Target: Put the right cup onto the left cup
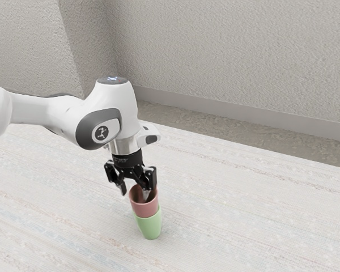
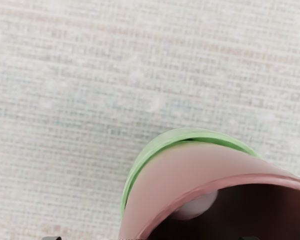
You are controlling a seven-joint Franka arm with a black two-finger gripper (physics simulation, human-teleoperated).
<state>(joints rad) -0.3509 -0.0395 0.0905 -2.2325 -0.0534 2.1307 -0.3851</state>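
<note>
Cup (image 1: 145, 210), dull pink, sits in green cup (image 1: 151, 228).

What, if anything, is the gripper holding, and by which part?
Nothing is held: the gripper is open astride the rim of the tapered pink cup, which sits in the green cup.

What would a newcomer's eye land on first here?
The two-cup stack: a dusty-red smooth cup seated in a pale green smooth cup on the light, streaky tabletop. Next, the bulky white robot arm coming in from the exterior view's left, its black fingers apart at the red cup's rim.
</note>
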